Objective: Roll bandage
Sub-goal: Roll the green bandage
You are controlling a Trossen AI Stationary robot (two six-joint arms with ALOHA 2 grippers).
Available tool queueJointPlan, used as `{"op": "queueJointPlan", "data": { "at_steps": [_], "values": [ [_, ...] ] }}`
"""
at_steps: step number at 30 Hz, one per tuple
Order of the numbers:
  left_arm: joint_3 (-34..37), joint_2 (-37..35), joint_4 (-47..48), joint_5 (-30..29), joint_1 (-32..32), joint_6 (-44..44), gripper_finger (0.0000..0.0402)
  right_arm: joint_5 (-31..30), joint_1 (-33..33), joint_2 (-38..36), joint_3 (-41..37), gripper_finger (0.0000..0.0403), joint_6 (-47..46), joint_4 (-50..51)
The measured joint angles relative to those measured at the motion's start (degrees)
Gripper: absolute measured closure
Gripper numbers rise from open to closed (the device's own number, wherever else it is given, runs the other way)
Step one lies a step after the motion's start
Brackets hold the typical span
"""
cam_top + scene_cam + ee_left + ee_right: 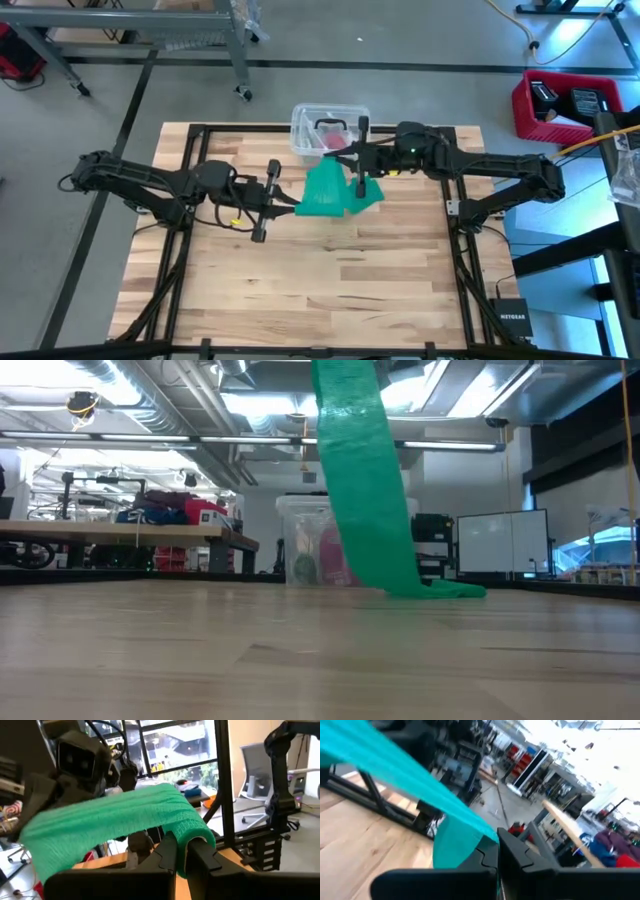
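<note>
Teal-green stretchy fabric bandage [330, 190] stretched above the pale wooden table [320, 290], left gripper [284, 197] clamped on one end, right gripper [360, 178] clamped partway along the strip, clear plastic tub [310, 122] behind

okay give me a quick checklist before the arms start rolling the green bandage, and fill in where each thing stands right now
1. Left gripper shut on the bandage: ok, the fabric wraps over its fingertips in the left wrist view.
2. Right gripper shut on the bandage: ok, the strip runs into its closed fingers.
3. Bandage lifted between the two arms: ok, the low view shows it hanging from above.
4. Whole strip off the table: not ok, its lower end lies on the wood.
5. Clear plastic tub apart from the bandage: cannot tell, they sit very close from above.
6. Any roll started: ok, the left gripper holds a rolled part.
</note>
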State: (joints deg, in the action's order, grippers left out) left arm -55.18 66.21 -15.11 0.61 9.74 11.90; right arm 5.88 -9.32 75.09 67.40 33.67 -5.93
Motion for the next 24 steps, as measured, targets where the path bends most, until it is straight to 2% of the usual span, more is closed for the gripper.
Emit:
{"op": "queueJointPlan", "data": {
  "at_steps": [4,8,12,19,24],
  "values": [
    [0.0,-1.41,-1.81,-2.44,0.0,1.96,0.0391,-0.18,0.0,-0.05,0.02,0.0397,-2.92,4.92],
    [0.0,-2.72,-2.38,-11.9,0.07,5.33,0.0391,-0.35,-0.1,-0.03,0.02,0.0376,-10.34,7.88],
    [0.0,-2.86,-3.9,-17.02,-0.55,8.13,0.0391,1.32,-0.12,0.02,0.0,0.0312,-17.19,9.0],
    [0.0,-2.86,-3.48,-17.7,-2.34,6.36,0.0391,1.65,-0.13,0.04,2.83,0.0172,-20.54,9.22],
    [0.0,-2.88,-3.57,-17.89,-2.56,6.02,0.0391,5.46,-0.11,0.06,5.8,0.0107,-24.8,9.13]
  ]
}}
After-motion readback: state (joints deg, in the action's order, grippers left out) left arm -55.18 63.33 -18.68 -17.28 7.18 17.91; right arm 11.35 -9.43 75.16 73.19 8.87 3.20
